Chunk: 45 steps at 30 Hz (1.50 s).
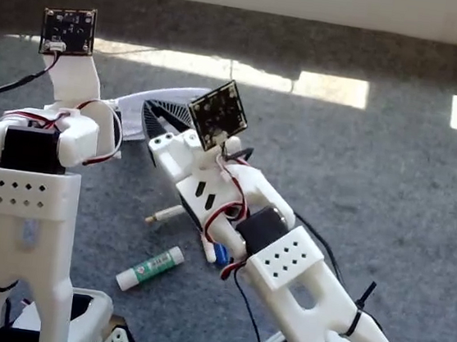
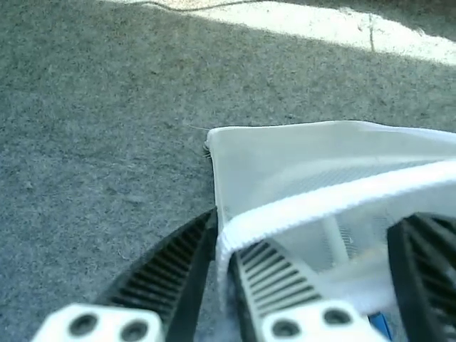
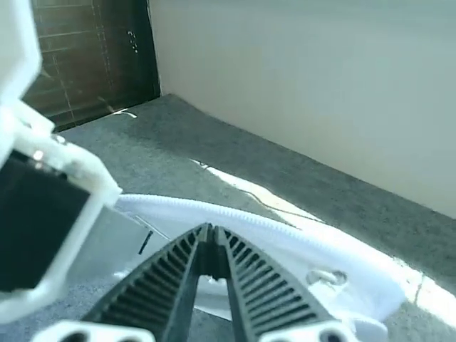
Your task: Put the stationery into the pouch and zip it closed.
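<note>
My left gripper (image 2: 222, 235) is clamped narrow on the pouch (image 2: 299, 164). The thick white band (image 2: 320, 203) along its open rim runs right between my two black ribbed fingers (image 2: 178, 274), pinched close to the pouch's corner. The pouch is white and partly see-through mesh, and it lies on the grey carpet-like surface (image 1: 374, 196) with the pinched rim raised. My right gripper (image 3: 211, 239) is at the same rim, further along the pouch from the left one. Its fingers are pressed together with no gap showing. The band passes just behind the tips, and I cannot tell whether any fabric is caught between them. A small ring (image 3: 324, 276) shows on the pouch below the band, some way to the right of those tips. From above, the pouch (image 1: 136, 115) lies between my two arms, with the right gripper (image 1: 156, 113) at its mouth. The stationery I can make out lies outside the pouch, on the side toward my bases. A thin pale stick (image 1: 164, 212), pencil-like, is nearest the pouch. A blue item (image 1: 221, 253) is half hidden beneath my right arm. A white glue stick (image 1: 150, 268) with a green label lies farthest off, well apart from the pouch.
</note>
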Tool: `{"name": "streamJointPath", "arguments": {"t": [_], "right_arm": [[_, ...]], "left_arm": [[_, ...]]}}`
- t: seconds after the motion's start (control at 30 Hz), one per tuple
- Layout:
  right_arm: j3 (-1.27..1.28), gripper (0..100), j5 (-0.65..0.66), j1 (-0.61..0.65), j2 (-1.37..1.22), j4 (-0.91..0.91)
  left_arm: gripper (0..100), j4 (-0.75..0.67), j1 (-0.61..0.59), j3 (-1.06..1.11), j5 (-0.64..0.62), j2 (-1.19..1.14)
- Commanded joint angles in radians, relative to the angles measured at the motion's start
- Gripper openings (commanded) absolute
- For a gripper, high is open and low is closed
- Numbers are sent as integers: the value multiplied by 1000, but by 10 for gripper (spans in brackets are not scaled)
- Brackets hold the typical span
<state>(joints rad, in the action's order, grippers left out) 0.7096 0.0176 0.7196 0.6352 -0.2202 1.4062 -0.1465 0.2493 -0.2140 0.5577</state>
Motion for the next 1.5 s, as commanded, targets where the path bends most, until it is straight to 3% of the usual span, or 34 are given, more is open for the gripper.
{"name": "streamJointPath", "arguments": {"t": [0.0,0.2,0.43,0.7,1.1,1.47], "right_arm": [[-62,4,-11,-42,122,-90],[-70,4,-8,-42,226,-242],[-97,4,-8,-99,236,-297],[-269,4,-14,-140,236,-564],[-251,5,-219,-239,220,-668],[-271,43,-489,-309,-110,-750]], "left_arm": [[7,2,4,-22,12,-16],[7,-2,2,-22,12,-16],[7,-2,-70,-22,11,-10],[7,6,-84,-28,9,-8],[7,6,-84,-31,9,-8],[7,0,-84,-25,9,-8]]}}
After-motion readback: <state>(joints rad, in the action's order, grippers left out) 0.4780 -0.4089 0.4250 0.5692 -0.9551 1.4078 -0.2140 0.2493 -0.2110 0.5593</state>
